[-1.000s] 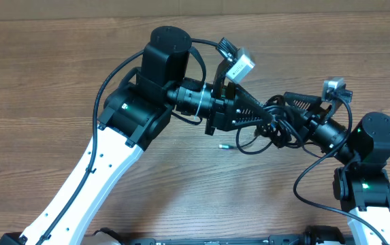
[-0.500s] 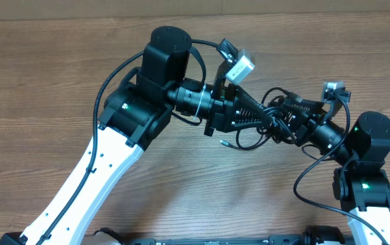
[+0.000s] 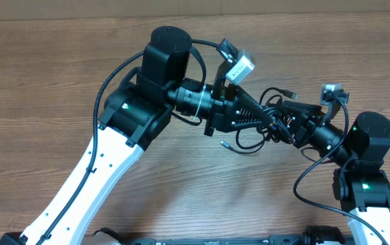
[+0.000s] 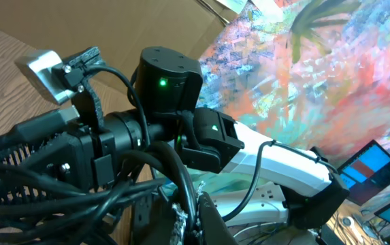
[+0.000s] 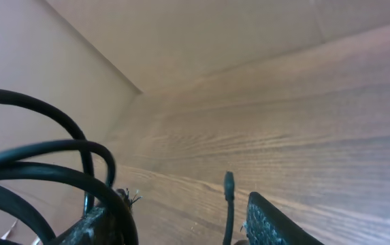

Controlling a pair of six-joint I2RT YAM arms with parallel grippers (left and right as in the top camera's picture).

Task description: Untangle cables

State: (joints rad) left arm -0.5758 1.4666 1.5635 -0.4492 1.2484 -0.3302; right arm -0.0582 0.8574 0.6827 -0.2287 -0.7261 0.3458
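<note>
Nearest the robot's own side of the brown wood-grain worktop (image 3: 45, 82) rise two arms. The white left arm (image 3: 92, 170) slants up to a bulky black elbow and then reaches across. The white right arm (image 3: 365, 197) looks shorter from above and bends back toward the middle. Each wrist carries one grey camera block (two in all), the left one (image 3: 239, 67) and the right one (image 3: 334, 88).

Over the middle of the worktop the two pincers meet almost tip to tip in one tangle of thin black cables (image 3: 268, 136). The strands overlap too closely to count. The left pincer (image 3: 269, 121) is pressed together on a bunch of these cords, which its wrist camera shows crowding around its fingers (image 4: 181, 218). The right pincer (image 3: 288, 122) has its fingers (image 5: 269, 218) apart, with cable loops draped by one of them and a single thin cord standing in the gap.

Two plug tips show from above. The near plug tip (image 3: 223, 143) hangs above the wood just beside the lowest loop. The far plug tip (image 3: 290, 92) sticks out past the tangle. Farther back the wood runs to one tan cardboard wall (image 3: 283, 5).
</note>
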